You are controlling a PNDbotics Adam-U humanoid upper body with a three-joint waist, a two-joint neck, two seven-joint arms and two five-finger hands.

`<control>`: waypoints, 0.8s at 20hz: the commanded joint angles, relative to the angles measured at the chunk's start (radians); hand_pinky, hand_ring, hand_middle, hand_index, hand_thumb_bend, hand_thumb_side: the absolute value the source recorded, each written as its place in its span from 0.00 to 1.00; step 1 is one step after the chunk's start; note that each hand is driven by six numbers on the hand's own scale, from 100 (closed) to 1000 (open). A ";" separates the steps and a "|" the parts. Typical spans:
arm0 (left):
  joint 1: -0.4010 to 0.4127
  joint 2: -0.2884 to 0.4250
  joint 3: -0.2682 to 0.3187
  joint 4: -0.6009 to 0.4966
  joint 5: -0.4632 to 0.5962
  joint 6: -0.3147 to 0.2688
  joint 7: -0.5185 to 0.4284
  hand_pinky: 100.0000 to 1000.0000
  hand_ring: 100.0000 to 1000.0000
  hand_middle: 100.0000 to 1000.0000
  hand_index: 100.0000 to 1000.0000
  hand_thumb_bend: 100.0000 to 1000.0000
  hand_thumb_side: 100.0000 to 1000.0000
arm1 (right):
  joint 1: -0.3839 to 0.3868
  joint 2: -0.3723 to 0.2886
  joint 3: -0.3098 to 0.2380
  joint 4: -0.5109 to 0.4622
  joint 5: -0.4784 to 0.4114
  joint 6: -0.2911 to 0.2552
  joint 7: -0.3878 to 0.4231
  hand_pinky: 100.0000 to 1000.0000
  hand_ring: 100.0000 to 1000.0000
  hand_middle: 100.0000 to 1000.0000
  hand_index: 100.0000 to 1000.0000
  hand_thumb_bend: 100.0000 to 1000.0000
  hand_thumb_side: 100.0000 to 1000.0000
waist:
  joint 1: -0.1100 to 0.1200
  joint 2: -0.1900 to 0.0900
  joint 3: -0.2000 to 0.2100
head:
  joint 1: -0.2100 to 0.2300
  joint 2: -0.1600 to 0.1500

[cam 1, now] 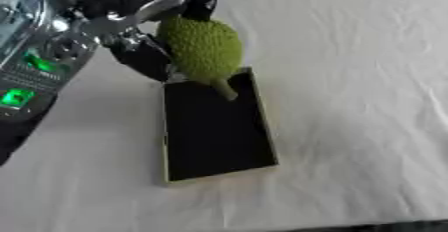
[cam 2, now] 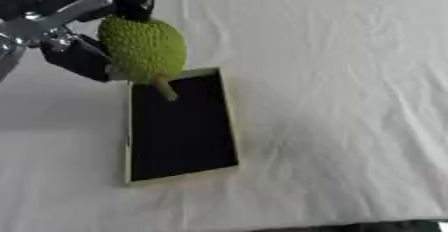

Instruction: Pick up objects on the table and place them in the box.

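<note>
Box (cam 1: pixel 214 136) interior open; fruit (cam 1: pixel 203 48) overhangs far end.

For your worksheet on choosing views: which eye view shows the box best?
The right eye view: the whole box lies well inside the picture, dark inside with a pale rim. The left eye view shows it whole too, nearly the same. In both, the green fruit in the left hand covers its far edge.

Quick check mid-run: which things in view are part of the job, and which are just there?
Part of the job:
- bumpy green fruit toy, held by the left hand over the box's far end
- open dark box

Just there:
- white tablecloth
</note>
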 commanded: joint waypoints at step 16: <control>0.025 -0.082 -0.101 0.137 -0.032 -0.036 -0.133 0.50 0.42 0.40 0.43 0.55 0.00 | -0.008 -0.011 -0.011 -0.016 0.001 0.012 0.003 0.83 0.71 0.58 0.80 0.00 0.56 | -0.001 -0.018 -0.008 | 0.011 -0.002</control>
